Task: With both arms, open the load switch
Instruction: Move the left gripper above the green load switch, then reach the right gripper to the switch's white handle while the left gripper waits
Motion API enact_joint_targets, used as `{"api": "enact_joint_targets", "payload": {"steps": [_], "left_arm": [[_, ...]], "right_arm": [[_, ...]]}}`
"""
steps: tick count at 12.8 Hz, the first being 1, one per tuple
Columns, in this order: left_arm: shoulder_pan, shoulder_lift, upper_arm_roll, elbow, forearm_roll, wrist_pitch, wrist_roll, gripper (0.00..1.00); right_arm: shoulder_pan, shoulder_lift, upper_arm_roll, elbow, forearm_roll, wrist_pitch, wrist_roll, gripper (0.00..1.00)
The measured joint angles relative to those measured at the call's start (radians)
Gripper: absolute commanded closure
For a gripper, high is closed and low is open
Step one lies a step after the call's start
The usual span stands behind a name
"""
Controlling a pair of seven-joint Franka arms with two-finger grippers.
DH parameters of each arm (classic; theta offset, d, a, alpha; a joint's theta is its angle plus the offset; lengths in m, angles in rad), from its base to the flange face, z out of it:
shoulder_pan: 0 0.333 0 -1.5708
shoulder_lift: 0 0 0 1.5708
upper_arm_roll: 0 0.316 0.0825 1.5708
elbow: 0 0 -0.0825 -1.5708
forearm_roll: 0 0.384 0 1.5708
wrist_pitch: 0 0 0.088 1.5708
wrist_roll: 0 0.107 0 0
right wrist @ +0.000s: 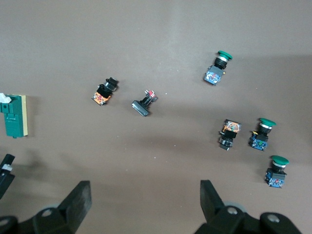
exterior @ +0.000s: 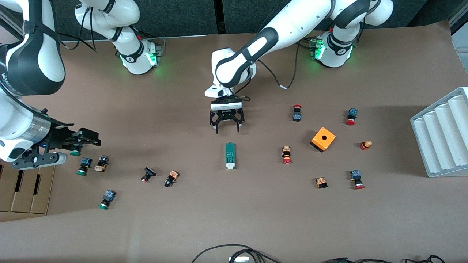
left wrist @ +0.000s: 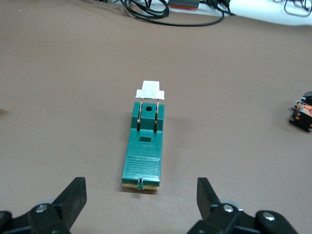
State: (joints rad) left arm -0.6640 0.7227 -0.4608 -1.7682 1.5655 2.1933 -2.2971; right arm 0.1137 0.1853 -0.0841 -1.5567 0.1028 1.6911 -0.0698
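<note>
The load switch (exterior: 230,156) lies flat near the middle of the table, a dark-green block whose white end points toward the front camera. In the left wrist view the load switch (left wrist: 144,151) lies just ahead of the fingers. My left gripper (exterior: 227,129) hangs open above the table just off its green end, touching nothing. The left gripper (left wrist: 140,197) holds nothing. My right gripper (exterior: 91,139) waits open above the push buttons at the right arm's end. In its wrist view the right gripper (right wrist: 145,192) is empty and the load switch (right wrist: 13,117) shows at the edge.
Green-capped push buttons (exterior: 83,166) and black ones (exterior: 171,178) lie toward the right arm's end. Red-capped buttons (exterior: 286,155) and an orange cube (exterior: 323,138) lie toward the left arm's end. A white ridged tray (exterior: 442,131) stands at that table end. Cardboard boxes (exterior: 22,190) sit under the right arm.
</note>
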Motion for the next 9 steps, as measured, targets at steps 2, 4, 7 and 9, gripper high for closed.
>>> {"api": "enact_joint_targets", "payload": {"steps": [2, 4, 7, 9], "left_arm": [[-0.002, 0.022, 0.000, 0.001, 0.052, -0.003, -0.041, 0.00], [-0.006, 0.048, 0.000, 0.009, 0.117, -0.029, -0.083, 0.00], [-0.011, 0.103, 0.000, 0.033, 0.187, -0.064, -0.110, 0.00], [-0.024, 0.130, 0.000, 0.042, 0.197, -0.104, -0.114, 0.00]], "right_arm": [[0.000, 0.000, 0.000, 0.000, 0.000, 0.000, 0.000, 0.01], [0.000, 0.000, 0.000, 0.000, -0.001, 0.000, 0.000, 0.01], [0.003, 0.001, 0.002, 0.000, -0.001, 0.000, -0.002, 0.01], [0.030, 0.001, 0.004, 0.000, -0.006, 0.001, -0.004, 0.01]]}}
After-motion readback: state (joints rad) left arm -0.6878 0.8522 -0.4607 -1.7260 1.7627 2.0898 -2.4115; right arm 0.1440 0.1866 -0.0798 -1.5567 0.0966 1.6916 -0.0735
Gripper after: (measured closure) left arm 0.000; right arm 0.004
